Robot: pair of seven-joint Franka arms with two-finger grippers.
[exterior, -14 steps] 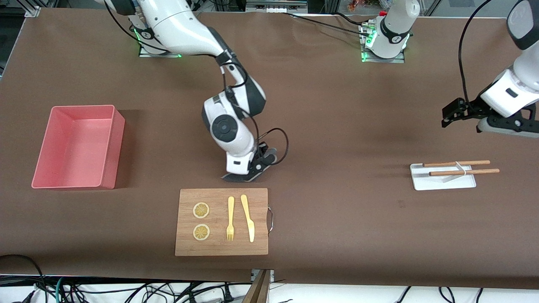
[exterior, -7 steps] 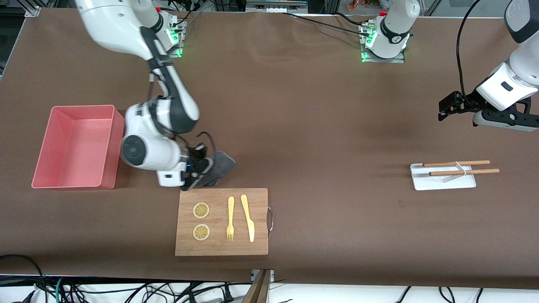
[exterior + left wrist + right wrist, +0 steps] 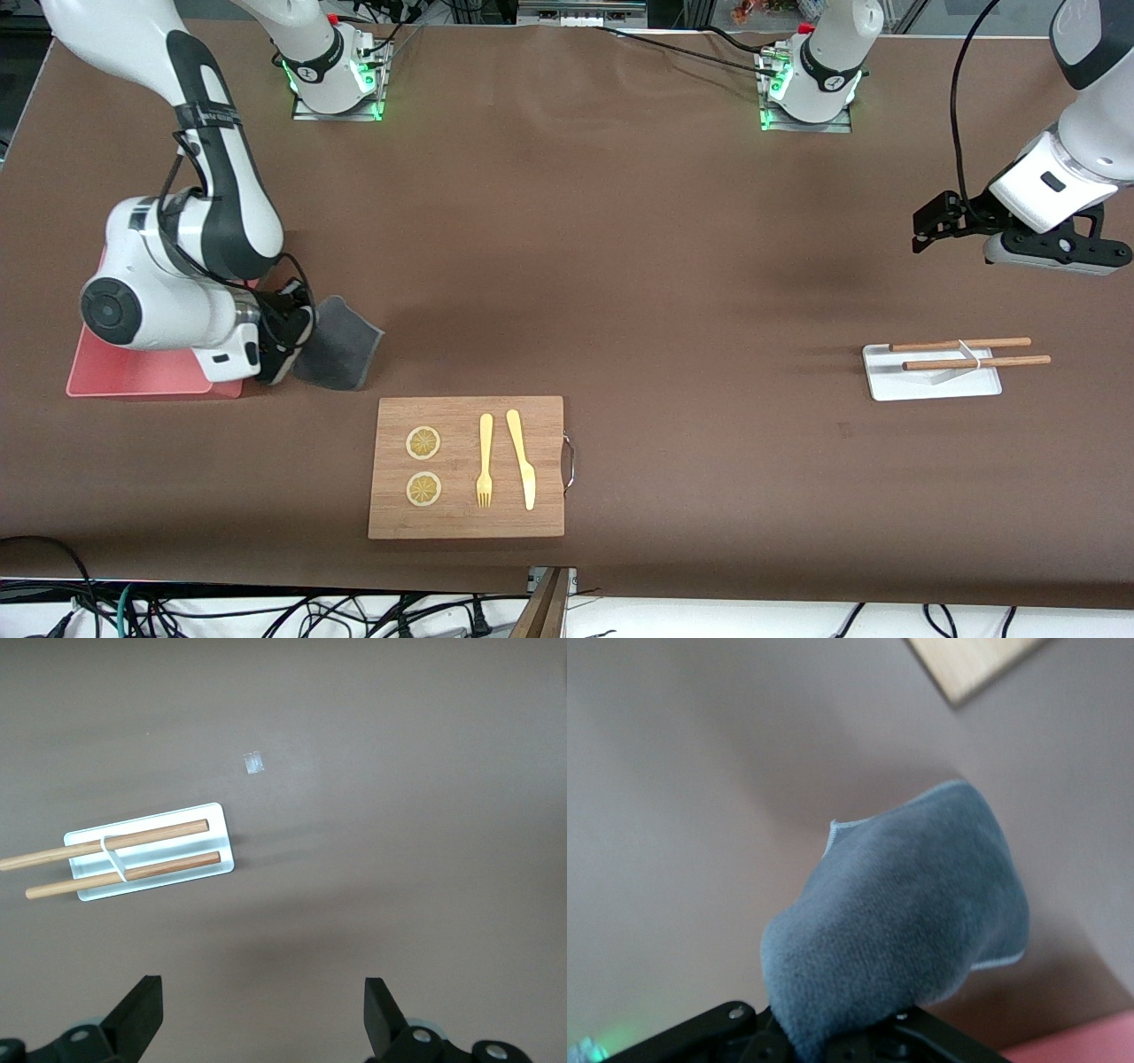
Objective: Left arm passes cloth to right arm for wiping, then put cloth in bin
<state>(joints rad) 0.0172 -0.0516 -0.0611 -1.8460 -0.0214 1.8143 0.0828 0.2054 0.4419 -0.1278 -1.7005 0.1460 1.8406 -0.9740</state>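
2 robot arms: right arm [image 3: 221,168], left arm [image 3: 1076,151]; 2 pincers, one per arm: right pincer [image 3: 288,341], left pincer [image 3: 926,226]; 1 grey cloth [image 3: 341,346]; 1 pink bin [image 3: 133,377]; 1 wooden cutting board [image 3: 467,518]; 2 lemon slices [image 3: 423,443] [image 3: 423,489]; 1 yellow fork [image 3: 485,461]; 1 yellow knife [image 3: 523,459]; 1 white chopstick rest [image 3: 930,383]; 2 wooden chopsticks [image 3: 961,343] [image 3: 974,361]; 1 brown surface [image 3: 673,266]

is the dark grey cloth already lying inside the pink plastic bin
No, the dark grey cloth hangs from the shut right gripper beside the pink plastic bin, not in it.
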